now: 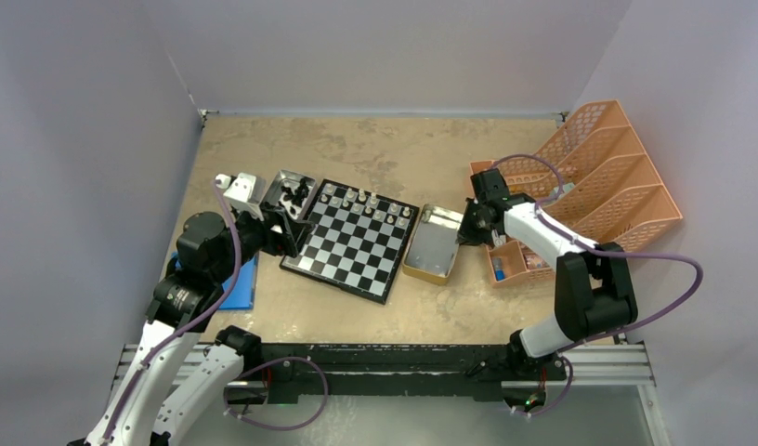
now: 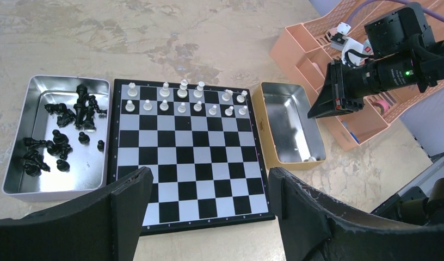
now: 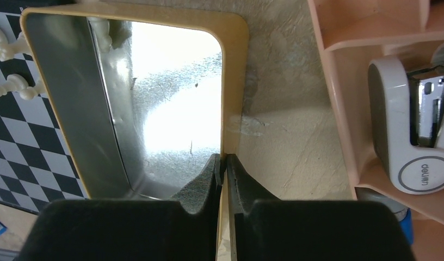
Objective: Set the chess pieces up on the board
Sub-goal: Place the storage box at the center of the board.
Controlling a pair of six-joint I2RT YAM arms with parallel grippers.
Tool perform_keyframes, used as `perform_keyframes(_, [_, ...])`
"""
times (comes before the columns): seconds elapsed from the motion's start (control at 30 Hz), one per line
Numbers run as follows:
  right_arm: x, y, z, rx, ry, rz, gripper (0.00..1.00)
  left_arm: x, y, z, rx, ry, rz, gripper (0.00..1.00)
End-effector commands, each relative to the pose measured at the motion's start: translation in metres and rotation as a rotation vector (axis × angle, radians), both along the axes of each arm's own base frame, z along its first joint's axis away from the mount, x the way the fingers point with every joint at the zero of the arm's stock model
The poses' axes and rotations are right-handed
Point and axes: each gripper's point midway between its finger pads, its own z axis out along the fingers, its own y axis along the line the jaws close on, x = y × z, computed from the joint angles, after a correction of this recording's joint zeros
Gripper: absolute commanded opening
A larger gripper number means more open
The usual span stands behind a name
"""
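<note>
The board (image 1: 357, 255) lies mid-table. Cream-white chess pieces (image 1: 366, 204) stand in its two far rows and show in the left wrist view (image 2: 182, 100). Black pieces (image 2: 67, 128) lie heaped in a silver tray (image 2: 67, 79) left of the board (image 2: 192, 163). My left gripper (image 2: 209, 179) is open and empty above the board's left edge. My right gripper (image 3: 223, 159) is shut on the side wall of a gold-rimmed tray (image 3: 230, 98) right of the board. A small white piece (image 2: 309, 159) lies in that tray's corner.
An orange desk organizer (image 1: 589, 177) stands at the right, holding a white stapler (image 3: 410, 125). A blue object (image 1: 238, 283) lies under the left arm. The right arm (image 2: 372, 76) reaches over the gold tray (image 1: 431, 243).
</note>
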Motion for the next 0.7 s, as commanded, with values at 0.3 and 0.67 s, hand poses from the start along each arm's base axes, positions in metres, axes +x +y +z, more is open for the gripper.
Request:
perform_keyframes(0.3, [-0.002, 0.01, 0.013, 0.035, -0.032, 0.022, 0.21, 0.005, -0.002, 0.008, -0.013, -0.035, 0.001, 0.78])
perform_keyframes(0.67, [0.018, -0.005, 0.077, -0.017, -0.201, -0.042, 0.25, 0.01, -0.004, -0.001, 0.001, 0.0, 0.0, 0.78])
